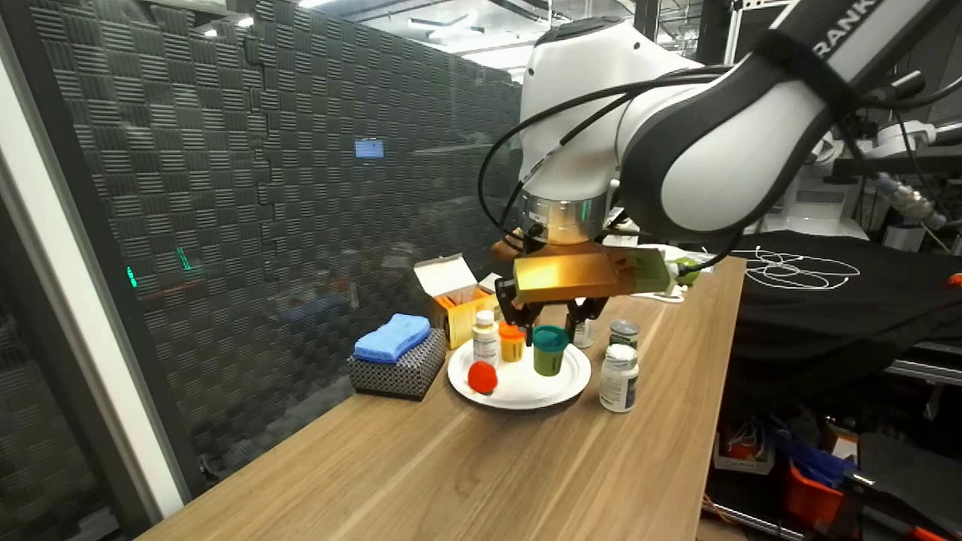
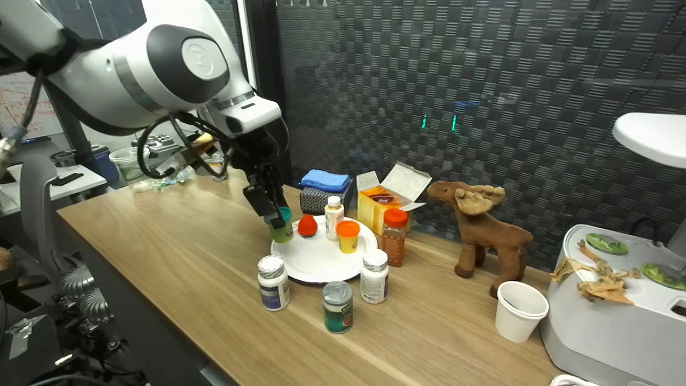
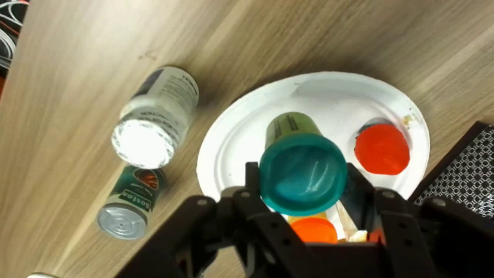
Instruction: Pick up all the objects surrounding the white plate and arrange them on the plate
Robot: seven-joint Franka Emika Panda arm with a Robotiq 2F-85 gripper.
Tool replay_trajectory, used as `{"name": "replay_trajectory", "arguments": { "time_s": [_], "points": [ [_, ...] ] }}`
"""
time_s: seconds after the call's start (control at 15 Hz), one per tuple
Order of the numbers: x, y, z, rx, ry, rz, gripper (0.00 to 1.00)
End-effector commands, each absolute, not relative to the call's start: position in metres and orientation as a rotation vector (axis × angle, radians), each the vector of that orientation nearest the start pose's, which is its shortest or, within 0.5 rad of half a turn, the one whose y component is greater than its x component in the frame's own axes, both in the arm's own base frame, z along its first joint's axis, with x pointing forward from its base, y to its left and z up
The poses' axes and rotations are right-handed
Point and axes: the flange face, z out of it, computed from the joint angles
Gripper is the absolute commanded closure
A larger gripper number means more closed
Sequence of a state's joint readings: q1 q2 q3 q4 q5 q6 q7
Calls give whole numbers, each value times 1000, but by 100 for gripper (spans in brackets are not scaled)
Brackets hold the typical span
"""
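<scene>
My gripper [image 1: 550, 332] is shut on a green tub with a teal lid [image 1: 549, 362], one finger on each side of the lid in the wrist view [image 3: 303, 175]. The tub seems held a little above the white plate [image 2: 316, 268]. On the plate are a red round thing [image 2: 307, 226], a yellow tub with orange lid [image 2: 348, 237] and a white-capped bottle [image 2: 333, 217]. Off the plate stand two white bottles, one here [image 2: 273, 284] and one here [image 2: 374, 279], a green can [image 2: 338, 308] and a red-capped jar [image 2: 394, 238].
A patterned box [image 1: 402, 368] with a blue cloth [image 1: 392, 338] on top and an open yellow box [image 2: 372, 209] stand beside the plate by the wall. A brown plush moose [image 2: 487, 230], white cups [image 2: 519, 313] and a grey planter [image 2: 600, 321] stand farther along.
</scene>
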State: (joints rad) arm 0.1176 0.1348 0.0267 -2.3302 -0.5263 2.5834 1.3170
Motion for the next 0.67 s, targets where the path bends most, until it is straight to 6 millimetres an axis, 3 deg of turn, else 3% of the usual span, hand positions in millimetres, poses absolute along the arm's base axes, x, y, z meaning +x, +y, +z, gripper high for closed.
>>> {"name": "replay_trajectory", "arguments": {
  "time_s": [0.0,0.33,0.6],
  "points": [
    [552,80,273,-3086,1108,-578,72],
    [564,76,247,-3040,1045,-585,72],
    [564,84,235,-2984,987,-577,72]
  ]
}}
